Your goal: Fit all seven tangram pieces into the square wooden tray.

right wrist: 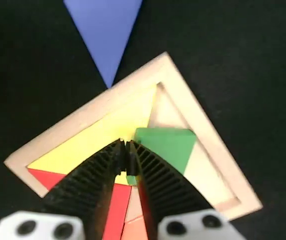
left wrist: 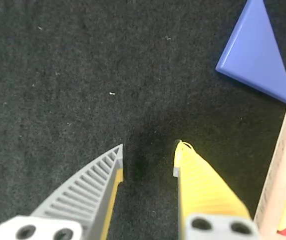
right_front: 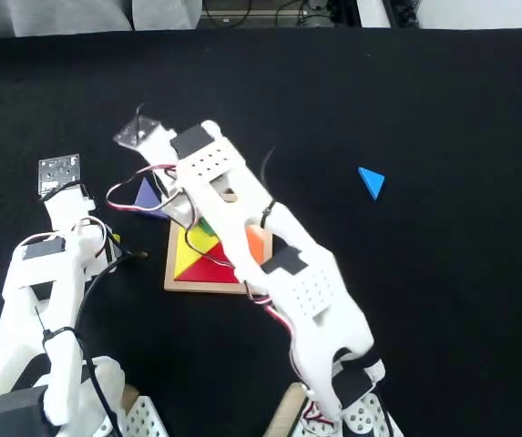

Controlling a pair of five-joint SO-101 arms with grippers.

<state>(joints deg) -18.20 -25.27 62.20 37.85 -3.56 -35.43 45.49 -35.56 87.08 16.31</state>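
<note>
The square wooden tray (right wrist: 202, 116) holds a yellow triangle (right wrist: 95, 145), a green piece (right wrist: 166, 145), a red piece (right wrist: 47, 178) and an orange piece (right wrist: 133, 231). The green piece lies askew beside bare tray floor. My right gripper (right wrist: 126, 145) is shut, its tips over the edge where green meets yellow. A purple-blue triangle (right wrist: 105, 30) lies on the cloth just off the tray's corner. My left gripper (left wrist: 149, 151) is open over bare cloth beside the tray's rim (left wrist: 282, 165), short of the purple-blue triangle (left wrist: 255, 55). A small blue triangle (right_front: 371, 181) lies far right.
The table is covered in black cloth (right_front: 443, 300). The right arm (right_front: 270, 255) stretches across the tray (right_front: 197, 285) and hides much of it. The left arm (right_front: 51, 264) stands at the tray's left.
</note>
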